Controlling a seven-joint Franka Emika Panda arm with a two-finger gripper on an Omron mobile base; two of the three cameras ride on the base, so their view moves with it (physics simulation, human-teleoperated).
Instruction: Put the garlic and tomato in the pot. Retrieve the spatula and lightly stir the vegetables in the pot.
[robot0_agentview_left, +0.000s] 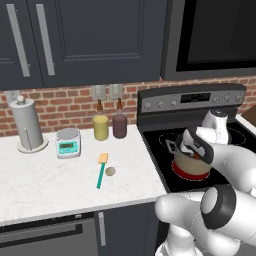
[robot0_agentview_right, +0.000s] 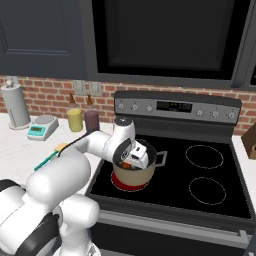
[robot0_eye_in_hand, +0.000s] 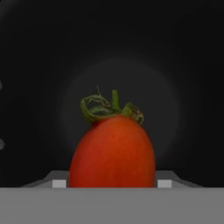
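Scanning from the left of the left base view, a paper-towel holder (robot0_agentview_left: 28, 125) stands at the far end of the counter (robot0_agentview_left: 55, 185), then a small kitchen scale (robot0_agentview_left: 68, 142), then a yellow bottle (robot0_agentview_left: 100, 125) and a maroon bottle (robot0_agentview_left: 119, 123) against the brick wall. In front of them lies the spatula (robot0_agentview_left: 102, 170), its long axis running roughly front to back with the yellow blade at the far end and the teal handle pointing toward the counter's front edge. The garlic (robot0_agentview_left: 110, 171) sits just beside the handle, on its right. Further right, on the stove's near-left burner, stands the pot (robot0_agentview_left: 190, 162), and the gripper (robot0_agentview_left: 192, 152) hangs over its mouth. In the hand view the tomato (robot0_eye_in_hand: 112, 151) sits between the finger tips, stem end pointing away, against the pot's dark inside; the jaws look clasped on it, though whether it already rests on the bottom I cannot tell. The coming move likely turns on this: garlic and spatula lie well to the gripper's left, across the stove edge, so the arm must swing left once the tomato is let go.
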